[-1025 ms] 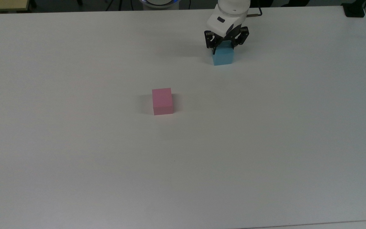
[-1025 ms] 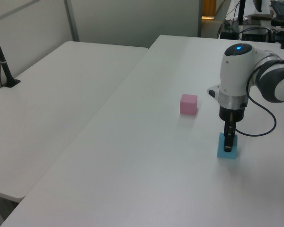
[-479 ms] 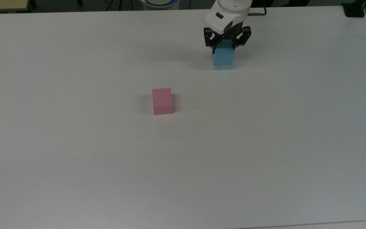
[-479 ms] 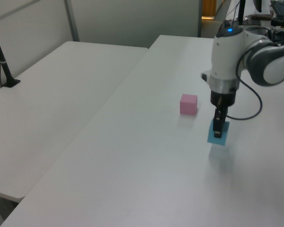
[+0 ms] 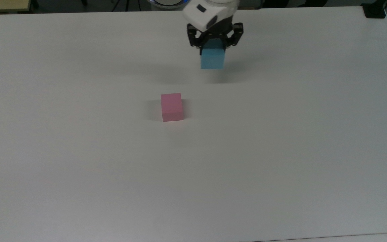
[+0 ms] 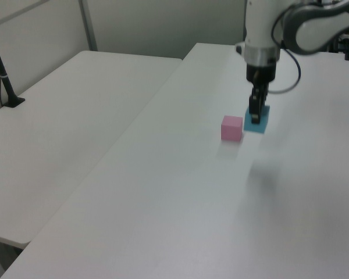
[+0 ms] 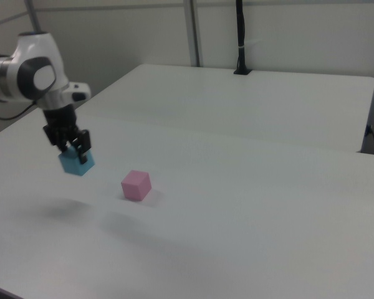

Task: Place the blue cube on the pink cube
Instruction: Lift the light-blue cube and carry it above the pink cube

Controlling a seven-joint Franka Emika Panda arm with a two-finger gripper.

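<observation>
My gripper (image 5: 213, 50) (image 6: 255, 116) (image 7: 75, 154) is shut on the blue cube (image 5: 212, 59) (image 6: 259, 122) (image 7: 73, 164) and holds it in the air above the white table (image 5: 281, 151). The cube's shadow lies on the table below it. The pink cube (image 5: 172, 107) (image 6: 231, 128) (image 7: 136, 185) rests on the table, lower and to the left of the blue cube in the top view. In the right view the blue cube hangs to the left of the pink cube and higher than it.
A second white table (image 6: 64, 116) (image 7: 249, 99) adjoins this one. A black post (image 6: 3, 75) (image 7: 240, 37) stands on it. A black mount (image 5: 375, 10) sits at the top view's upper right corner.
The gripper has lifted the blue cube off the table and carried it toward the top view's left, closer to the pink cube. The pink cube has not moved.
</observation>
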